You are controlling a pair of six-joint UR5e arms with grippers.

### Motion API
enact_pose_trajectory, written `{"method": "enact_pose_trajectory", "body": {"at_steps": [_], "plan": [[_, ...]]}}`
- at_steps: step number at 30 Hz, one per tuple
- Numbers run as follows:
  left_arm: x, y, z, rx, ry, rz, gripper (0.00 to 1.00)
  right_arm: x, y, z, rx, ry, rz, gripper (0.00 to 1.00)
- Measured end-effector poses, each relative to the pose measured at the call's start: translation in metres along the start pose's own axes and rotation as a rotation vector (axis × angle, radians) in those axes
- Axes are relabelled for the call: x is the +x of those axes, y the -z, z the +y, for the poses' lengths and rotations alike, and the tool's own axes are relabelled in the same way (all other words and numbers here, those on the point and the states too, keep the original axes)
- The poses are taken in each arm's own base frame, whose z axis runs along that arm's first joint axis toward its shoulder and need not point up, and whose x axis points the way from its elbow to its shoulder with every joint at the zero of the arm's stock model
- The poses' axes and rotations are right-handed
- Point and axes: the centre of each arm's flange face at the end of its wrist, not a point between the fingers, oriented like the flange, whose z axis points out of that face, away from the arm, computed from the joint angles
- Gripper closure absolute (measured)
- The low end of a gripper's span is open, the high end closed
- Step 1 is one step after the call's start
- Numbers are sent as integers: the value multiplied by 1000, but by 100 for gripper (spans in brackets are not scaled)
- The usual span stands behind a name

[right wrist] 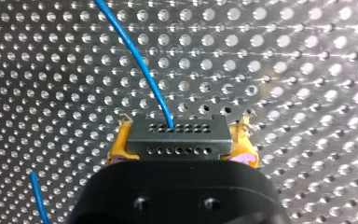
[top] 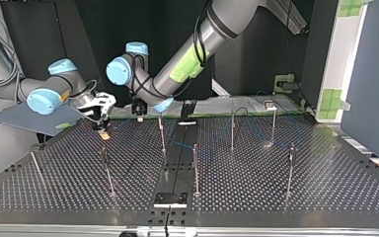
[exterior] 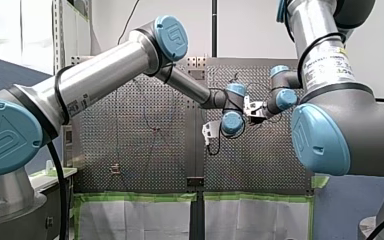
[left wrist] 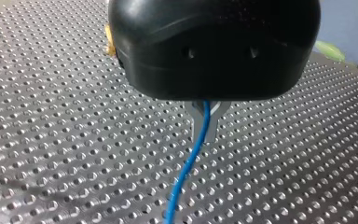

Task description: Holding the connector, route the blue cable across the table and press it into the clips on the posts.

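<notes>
R gripper (right wrist: pixel 182 136) on connector (right wrist: pixel 177 145)

A: Your table (left wrist: pixel 51 116) reads bare metal, perforated, with a dull sheen.
B: Noted. You'll find the blue cable (left wrist: pixel 186 172) smooth-jacketed and slightly glossy, the connector (right wrist: pixel 177 137) dark and matt.
A: On your right gripper (right wrist: pixel 177 144), the pads (right wrist: pixel 243 140) look yellow, rubbery, frayed at the edges.
B: Your left gripper (left wrist: pixel 206 134): housing (left wrist: pixel 214 51) black, smooth, semi-gloss plastic; fingers (left wrist: pixel 198 125) bare grey metal. The posts (top: pixel 195 168): bright metal rods.
</notes>
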Motion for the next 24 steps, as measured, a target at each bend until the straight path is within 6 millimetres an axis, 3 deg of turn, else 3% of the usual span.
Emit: {"method": "enact_pose_trajectory", "body": {"at_steps": [9, 17, 24], "plan": [[-39, 14, -12, -25, 14, -23, 100, 37, 18, -8, 2, 8, 24, 100], [-91, 30, -14, -61, 58, -74, 100, 75, 39, -15, 2, -4, 54, 100], [-118, 39, -16, -56, 80, -99, 100, 104, 55, -18, 0, -8, 80, 100]]}}
